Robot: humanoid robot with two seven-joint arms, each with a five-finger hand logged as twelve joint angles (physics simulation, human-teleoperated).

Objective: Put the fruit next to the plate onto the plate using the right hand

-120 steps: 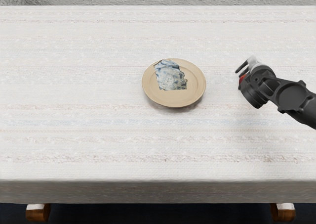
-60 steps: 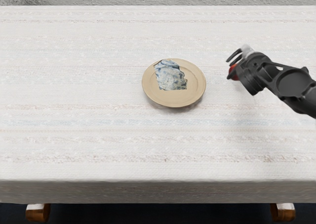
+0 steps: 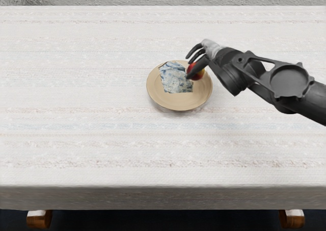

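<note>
A tan round plate (image 3: 173,99) lies near the middle of the table, with a blue-grey patterned patch on its left half. My right hand (image 3: 196,62) reaches in from the right and hovers over the plate's right rim. Its fingers are curled around a small red fruit (image 3: 196,73), of which only part shows under the fingertips. The fruit hangs just above the plate's right side; whether it touches the plate I cannot tell. The left arm is out of view.
The pale cloth-covered table (image 3: 102,139) spans the whole view. Its front edge runs along the bottom, with wooden feet (image 3: 38,219) showing beneath at both corners. A grey wall lies behind the far edge.
My right hand has travelled left from the table's right side to the plate's right rim, carrying the red fruit with it.
</note>
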